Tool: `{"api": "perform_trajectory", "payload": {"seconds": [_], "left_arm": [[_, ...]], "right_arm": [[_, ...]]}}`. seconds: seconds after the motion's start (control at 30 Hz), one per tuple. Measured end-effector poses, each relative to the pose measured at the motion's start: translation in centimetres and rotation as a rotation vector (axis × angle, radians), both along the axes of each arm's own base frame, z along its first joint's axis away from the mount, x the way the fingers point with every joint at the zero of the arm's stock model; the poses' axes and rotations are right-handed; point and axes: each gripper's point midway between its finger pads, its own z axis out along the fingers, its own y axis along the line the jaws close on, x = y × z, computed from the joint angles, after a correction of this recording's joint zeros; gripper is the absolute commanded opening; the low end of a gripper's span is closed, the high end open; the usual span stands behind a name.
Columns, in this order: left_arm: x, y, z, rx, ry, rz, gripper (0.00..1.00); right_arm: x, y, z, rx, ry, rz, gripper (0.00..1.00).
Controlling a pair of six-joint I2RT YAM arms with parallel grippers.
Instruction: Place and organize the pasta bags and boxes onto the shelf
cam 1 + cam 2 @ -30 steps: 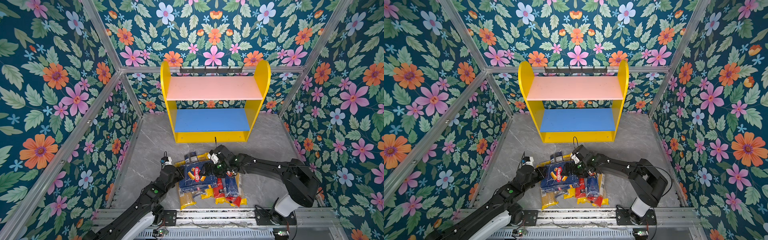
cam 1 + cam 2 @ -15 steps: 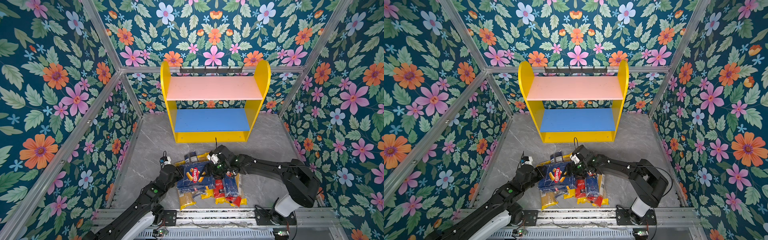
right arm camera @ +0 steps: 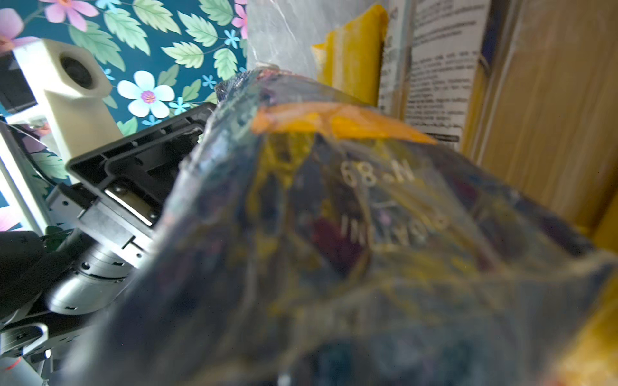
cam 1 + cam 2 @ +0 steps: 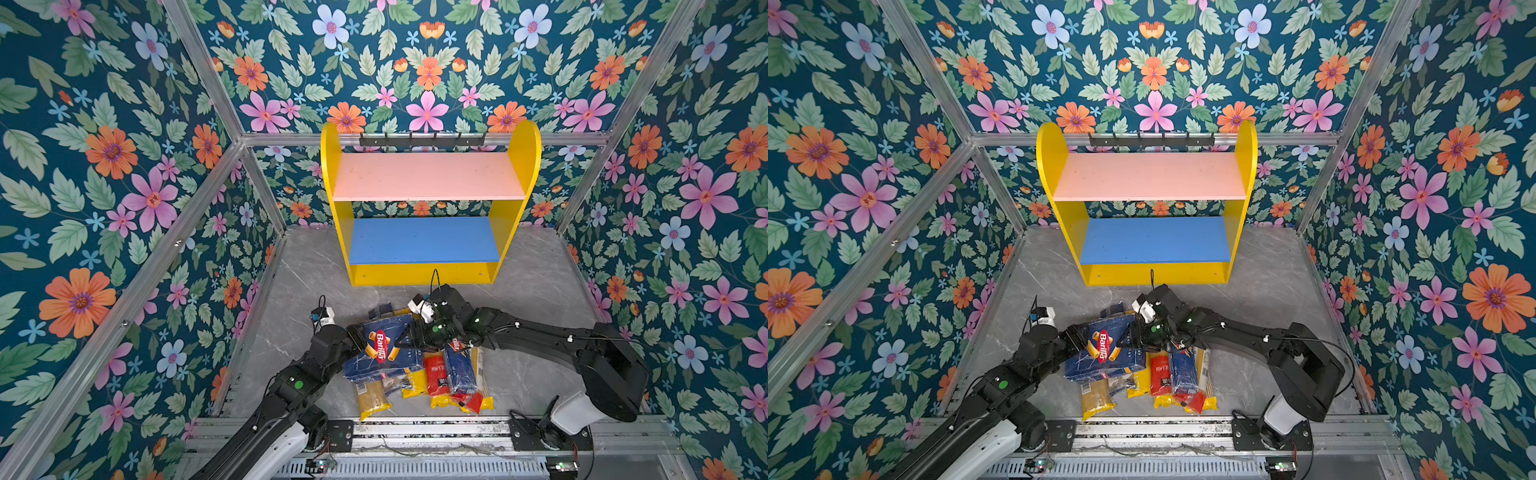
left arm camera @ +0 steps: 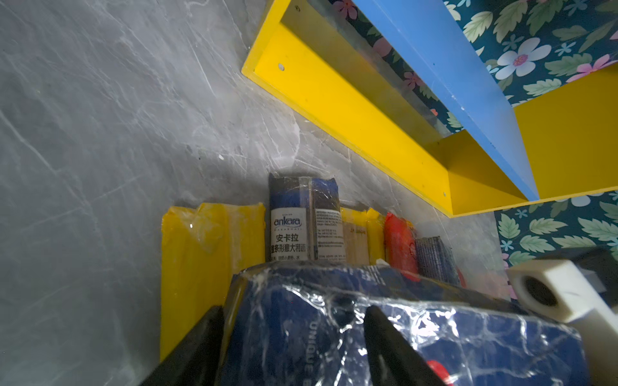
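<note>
The shelf (image 4: 428, 178) (image 4: 1150, 176) stands at the back, its pink and blue boards bare. The wide Barilla pasta box (image 4: 382, 345) (image 4: 1104, 347) lies tilted on the pile between both grippers. My left gripper (image 4: 358, 337) (image 5: 291, 310) is open, its fingers straddling the box's left edge (image 5: 401, 334). My right gripper (image 4: 409, 338) (image 4: 1131, 336) is closing on the box's right edge; the box (image 3: 334, 234) fills the right wrist view and hides the jaws. To its right lie the narrow Barilla box (image 4: 459, 365) and a red bag (image 4: 434, 370), under it yellow bags (image 4: 372, 399) (image 5: 200, 250) and a navy bag (image 5: 289, 227).
Floral walls close in the left, right and back. A metal rail (image 4: 415, 428) runs along the front edge just in front of the pile. Grey marble floor (image 4: 311, 270) lies between the pile and the shelf's yellow base (image 5: 334, 100).
The left gripper has gone from shut to open around the wide box's edge. The right gripper is closing on the box's other edge. The box has shifted slightly left and tilted.
</note>
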Motion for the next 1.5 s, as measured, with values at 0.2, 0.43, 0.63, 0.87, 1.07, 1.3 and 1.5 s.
{"api": "perform_trajectory", "payload": {"seconds": [0.2, 0.43, 0.63, 0.87, 1.07, 1.3, 1.5], "left_arm": [[-0.1, 1.1, 2.9, 0.04, -0.039, 0.023, 0.72], [-0.5, 2.8, 6.6, 0.083, -0.1, 0.065, 0.78], [-0.6, 4.1, 8.5, 0.126, -0.125, 0.108, 0.81], [0.4, 4.2, 9.8, 0.192, -0.131, 0.117, 0.9], [1.8, 3.5, 10.5, 0.269, -0.134, 0.085, 1.0], [4.0, 1.8, 11.2, 0.338, -0.159, 0.03, 1.0], [5.5, 0.6, 11.4, 0.384, -0.166, -0.004, 0.99]], "right_arm": [[1.0, -0.2, 0.9, 0.032, -0.016, -0.016, 0.44], [3.1, -0.8, 2.2, 0.071, -0.01, -0.057, 0.41], [4.8, -0.6, 4.4, 0.142, -0.028, -0.058, 0.39], [9.4, -2.0, 7.1, 0.208, -0.05, -0.107, 0.39], [15.5, -4.5, 8.3, 0.248, -0.07, -0.188, 0.39], [22.3, -5.9, 8.8, 0.279, -0.083, -0.24, 0.37], [26.1, -5.4, 9.6, 0.289, -0.101, -0.233, 0.37]]}}
